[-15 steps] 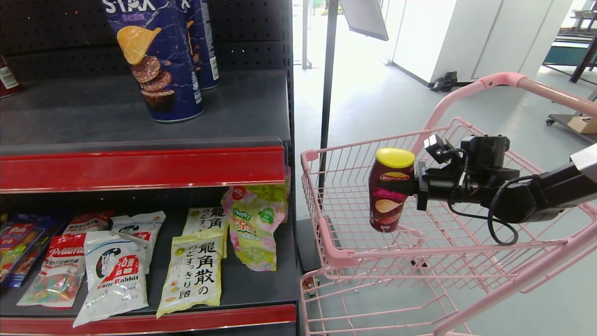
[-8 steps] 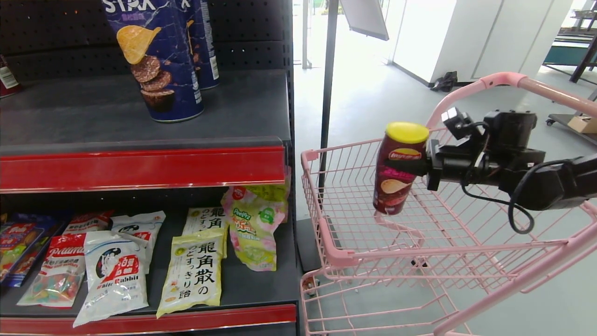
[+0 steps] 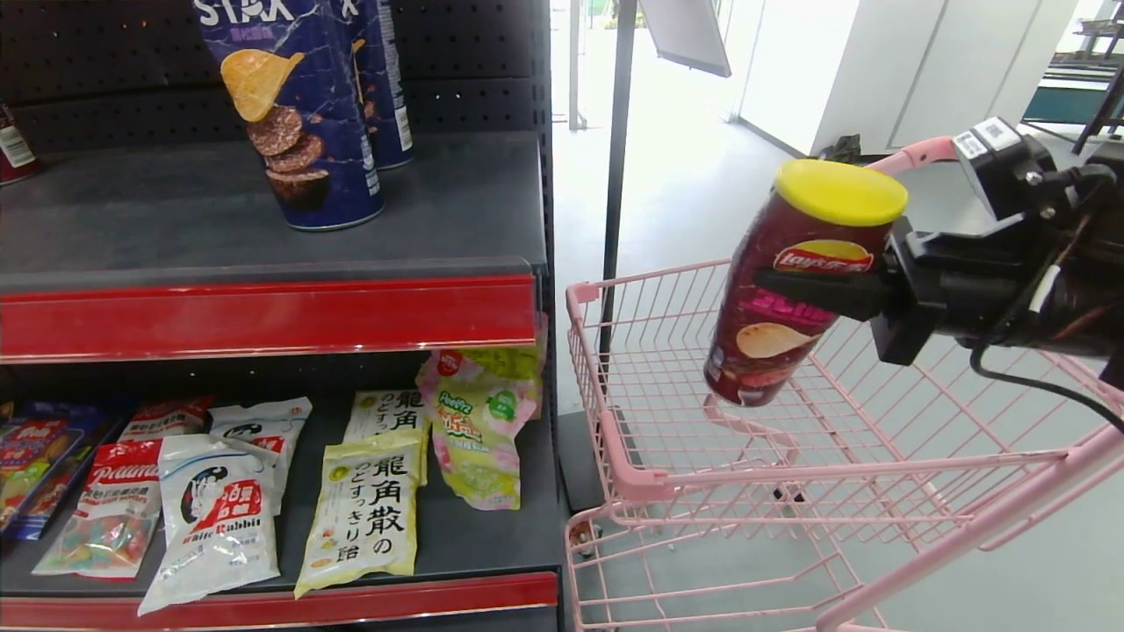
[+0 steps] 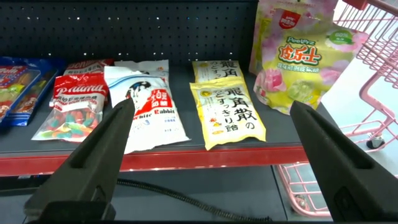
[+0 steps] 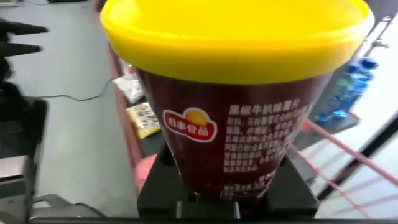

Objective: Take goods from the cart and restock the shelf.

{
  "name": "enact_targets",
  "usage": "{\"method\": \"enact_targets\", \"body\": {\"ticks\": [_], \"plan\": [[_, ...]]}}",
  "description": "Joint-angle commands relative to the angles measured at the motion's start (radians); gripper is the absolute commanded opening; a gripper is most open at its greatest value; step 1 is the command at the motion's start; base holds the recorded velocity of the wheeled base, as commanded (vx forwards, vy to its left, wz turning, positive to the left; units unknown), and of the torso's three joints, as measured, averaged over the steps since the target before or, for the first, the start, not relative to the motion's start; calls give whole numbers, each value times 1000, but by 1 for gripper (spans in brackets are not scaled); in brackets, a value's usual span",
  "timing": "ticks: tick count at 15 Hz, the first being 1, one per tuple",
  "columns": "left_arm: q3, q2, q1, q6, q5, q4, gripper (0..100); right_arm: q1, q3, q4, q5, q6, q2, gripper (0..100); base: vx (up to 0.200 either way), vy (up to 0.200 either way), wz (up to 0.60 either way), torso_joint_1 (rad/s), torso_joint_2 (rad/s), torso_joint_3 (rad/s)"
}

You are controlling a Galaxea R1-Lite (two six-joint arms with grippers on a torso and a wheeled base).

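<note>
My right gripper (image 3: 812, 294) is shut on a dark red chip can (image 3: 795, 285) with a yellow lid (image 3: 840, 190), held tilted in the air above the pink cart (image 3: 615, 456). The right wrist view has the same chip can (image 5: 239, 134) close up between the fingers. The cart's basket looks bare under the can. My left gripper (image 4: 208, 146) is open, with nothing between its fingers, low in front of the lower shelf (image 4: 186, 158). The upper shelf (image 3: 263, 307) carries two tall blue chip cans (image 3: 299, 114) near its middle.
Several snack bags (image 3: 360, 509) lie flat on the lower shelf, with a green-and-pink bag (image 3: 479, 430) leaning at its right end. A red item (image 3: 13, 145) stands at the upper shelf's far left. A dark pole (image 3: 615, 167) rises between shelf and cart. The upper shelf's right part is bare.
My right arm has lifted the chip can higher above the cart and brought it closer to the head camera. The shelves' goods have not moved.
</note>
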Motion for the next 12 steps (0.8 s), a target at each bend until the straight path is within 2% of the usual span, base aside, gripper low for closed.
{"method": "enact_targets", "body": {"ticks": [1, 3, 6, 10, 12], "plan": [[0, 1, 0, -1, 0, 0, 100, 138, 114, 2, -61, -6, -95, 0, 0, 0, 0, 0, 0, 0], [0, 1, 0, -1, 0, 0, 100, 207, 158, 2, -154, -6, -83, 0, 0, 0, 0, 0, 0, 0], [0, 1, 0, -1, 0, 1, 100, 279, 180, 8, -174, -6, -81, 0, 0, 0, 0, 0, 0, 0], [0, 1, 0, -1, 0, 0, 100, 296, 134, 112, -208, -6, -97, 0, 0, 0, 0, 0, 0, 0], [0, 1, 0, -1, 0, 1, 100, 288, 63, 190, -209, -6, -98, 0, 0, 0, 0, 0, 0, 0]]}}
